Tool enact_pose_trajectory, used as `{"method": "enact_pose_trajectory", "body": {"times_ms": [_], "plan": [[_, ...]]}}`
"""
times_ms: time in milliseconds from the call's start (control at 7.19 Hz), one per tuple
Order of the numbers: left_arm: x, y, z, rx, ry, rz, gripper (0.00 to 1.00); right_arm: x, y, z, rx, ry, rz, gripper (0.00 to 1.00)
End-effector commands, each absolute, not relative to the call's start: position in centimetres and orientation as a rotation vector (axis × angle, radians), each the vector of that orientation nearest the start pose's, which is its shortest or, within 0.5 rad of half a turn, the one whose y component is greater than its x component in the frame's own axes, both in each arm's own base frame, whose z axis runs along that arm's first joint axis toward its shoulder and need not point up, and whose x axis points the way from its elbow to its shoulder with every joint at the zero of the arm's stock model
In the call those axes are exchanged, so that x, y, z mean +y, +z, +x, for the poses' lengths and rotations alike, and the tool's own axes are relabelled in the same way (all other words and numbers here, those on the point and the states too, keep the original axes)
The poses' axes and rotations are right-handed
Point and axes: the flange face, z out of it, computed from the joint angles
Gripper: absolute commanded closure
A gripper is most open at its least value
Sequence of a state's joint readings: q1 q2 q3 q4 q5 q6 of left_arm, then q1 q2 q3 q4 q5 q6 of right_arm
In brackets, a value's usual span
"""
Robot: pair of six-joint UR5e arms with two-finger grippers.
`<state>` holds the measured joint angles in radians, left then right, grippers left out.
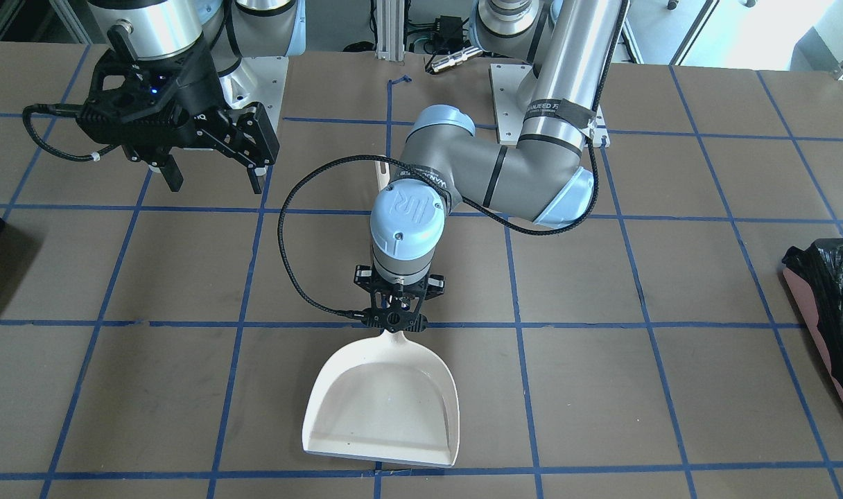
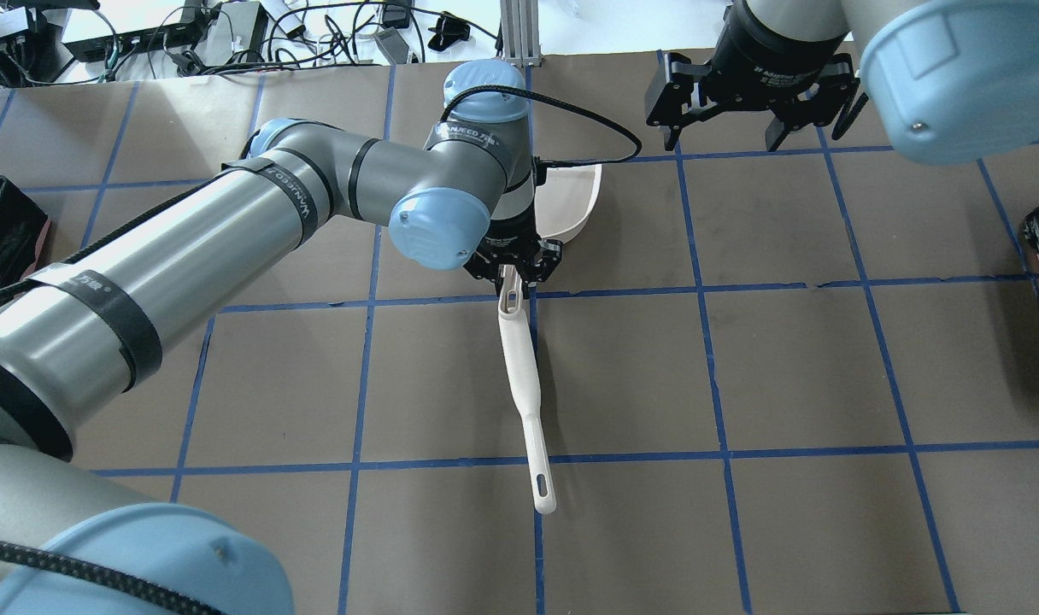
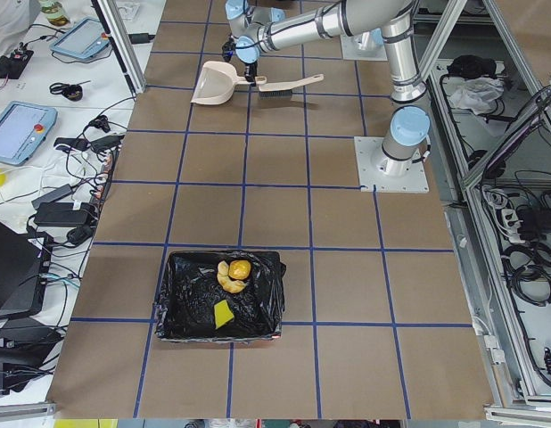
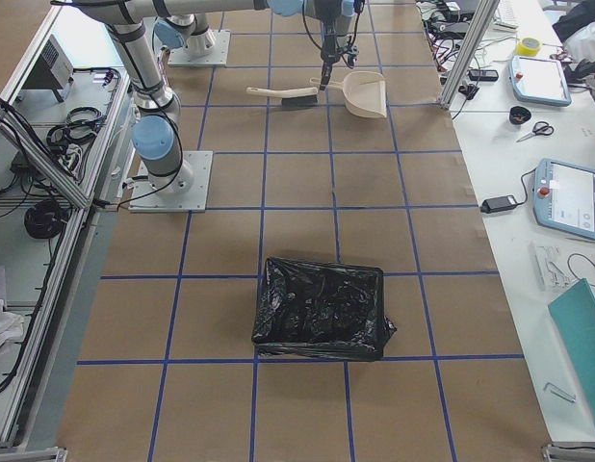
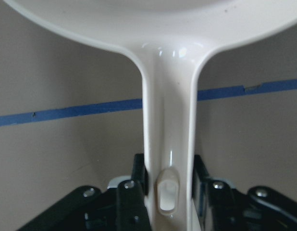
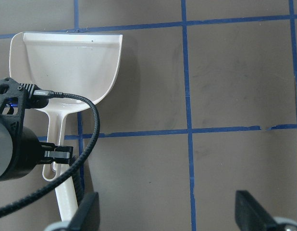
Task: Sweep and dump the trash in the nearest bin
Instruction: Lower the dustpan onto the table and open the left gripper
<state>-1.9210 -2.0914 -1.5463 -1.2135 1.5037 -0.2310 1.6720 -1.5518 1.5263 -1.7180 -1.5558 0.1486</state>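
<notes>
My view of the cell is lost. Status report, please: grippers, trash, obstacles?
Left gripper shut on dustpan, pan empty. Right gripper open, hovering. Trash lies in bin. Brush on table, robot side of dustpan.

In the overhead view the left arm point(image 2: 229, 213) covers most of the dustpan point(image 2: 575, 201), leaving one curved edge. In the front-facing view that arm hides nearly all the brush point(image 1: 382, 174), and the right edge cuts off the bin point(image 1: 827, 277). The right gripper point(image 6: 167, 216) shows only blurred fingertips point(image 6: 249, 211) at the bottom edge. From the left end, the trash point(image 3: 233, 275) is plain to see.
</notes>
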Motion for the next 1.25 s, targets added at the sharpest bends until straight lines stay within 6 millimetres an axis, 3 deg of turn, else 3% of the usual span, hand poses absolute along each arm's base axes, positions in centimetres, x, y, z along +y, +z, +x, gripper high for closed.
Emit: {"method": "enact_pose_trajectory", "body": {"times_ms": [0, 417, 834, 1112], "plan": [[-55.4, 22.5, -35.5, 3.151, 0.253, 0.169, 1.0, -50.0, 51.5, 18.6, 3.093, -0.261, 0.072, 0.0], [-55.1, 21.3, -36.3, 3.143, 0.274, 0.114, 1.0, -50.4, 51.7, 18.7, 3.082, -0.3, 0.068, 0.0], [-55.7, 22.3, -36.8, 3.168, 0.232, 0.123, 1.0, -50.6, 51.4, 18.7, 3.092, -0.288, 0.072, 0.0], [-55.9, 21.8, -36.8, 3.166, 0.24, 0.135, 1.0, -50.6, 51.4, 18.8, 3.079, -0.297, 0.07, 0.0]]}}
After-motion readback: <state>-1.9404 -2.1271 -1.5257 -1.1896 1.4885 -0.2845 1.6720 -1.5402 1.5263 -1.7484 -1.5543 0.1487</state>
